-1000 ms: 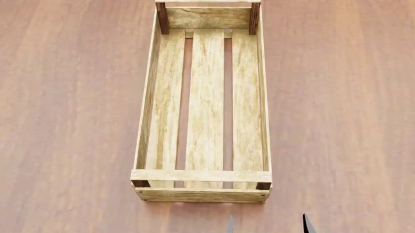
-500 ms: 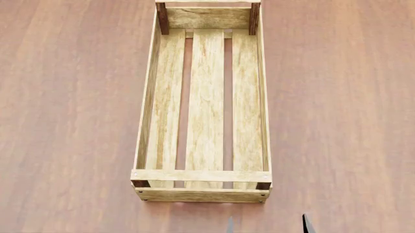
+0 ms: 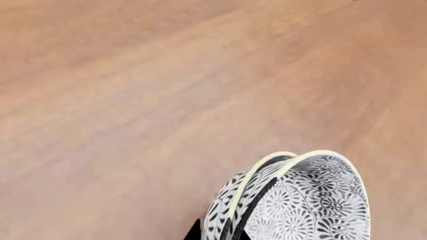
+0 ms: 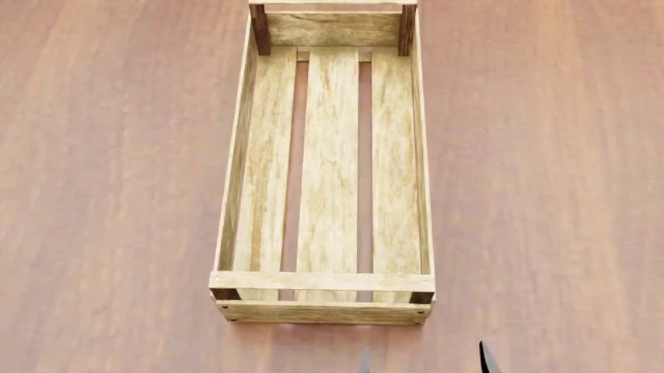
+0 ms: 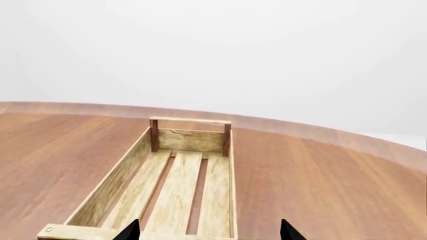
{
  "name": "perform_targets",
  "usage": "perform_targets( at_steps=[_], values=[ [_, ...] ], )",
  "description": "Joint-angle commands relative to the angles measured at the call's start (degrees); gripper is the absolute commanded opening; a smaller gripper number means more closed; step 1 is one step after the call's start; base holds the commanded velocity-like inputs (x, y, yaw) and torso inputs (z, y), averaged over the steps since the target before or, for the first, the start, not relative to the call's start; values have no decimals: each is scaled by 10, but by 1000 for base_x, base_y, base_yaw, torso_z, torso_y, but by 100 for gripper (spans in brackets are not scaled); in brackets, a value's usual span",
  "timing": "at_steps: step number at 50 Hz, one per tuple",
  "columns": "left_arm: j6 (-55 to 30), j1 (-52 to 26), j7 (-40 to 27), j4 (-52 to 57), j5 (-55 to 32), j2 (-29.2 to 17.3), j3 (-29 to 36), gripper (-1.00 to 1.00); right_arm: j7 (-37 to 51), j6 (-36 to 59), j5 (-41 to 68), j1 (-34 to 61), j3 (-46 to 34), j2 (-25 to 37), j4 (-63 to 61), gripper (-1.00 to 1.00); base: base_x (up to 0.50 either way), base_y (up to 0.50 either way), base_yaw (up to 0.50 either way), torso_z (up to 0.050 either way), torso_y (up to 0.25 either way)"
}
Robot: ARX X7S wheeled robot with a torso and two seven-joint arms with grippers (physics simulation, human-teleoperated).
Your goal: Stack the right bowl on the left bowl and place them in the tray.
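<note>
A reddish-brown wooden table (image 4: 114,194) carries the tray (image 4: 323,311).

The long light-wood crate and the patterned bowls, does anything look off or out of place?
The light-wood slatted crate sits square and undamaged, with nothing in it. The two black-and-white patterned bowls are nested, tipped on edge above the brown wooden table in the left wrist view. Nothing spilled.

Lighting's bright, flat and even in all three views, with no glare. Only faint soft shadow inside the tray (image 4: 326,171) walls. The bowls (image 3: 293,200) close to the left wrist camera look slightly soft.
</note>
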Motion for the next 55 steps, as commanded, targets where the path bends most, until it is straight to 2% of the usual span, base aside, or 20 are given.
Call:
perform_targets(
  at_steps=[1,6,18,24,31,45,55],
  values=[
    [-14,0,-24,158,50,-22,50,-100,-12,0,-10,1,13,-10,4,100,0,0,0,0,0],
    [-44,-28,-44,205,52,-41,82,-100,-11,-3,-10,1,12,-10,9,100,0,0,0,0,0],
    [-145,-152,-113,310,20,-76,166,-100,-10,-6,-5,-1,14,-8,10,100,0,0,0,0,0],
    [-211,-259,-167,354,-32,-88,198,-100,-11,-9,-4,-1,12,-9,13,100,0,0,0,0,0],
    [-262,-399,-205,358,-42,-55,270,-100,-10,-10,2,-1,15,-6,12,100,0,0,0,0,1],
    [-331,-539,-268,386,-101,-17,317,-100,-10,-9,6,0,16,-3,9,100,0,0,0,0,1],
    [-341,-603,-264,367,-106,46,369,-100,-10,-16,8,-4,14,-2,8,100,0,0,0,0,1]
  ],
)
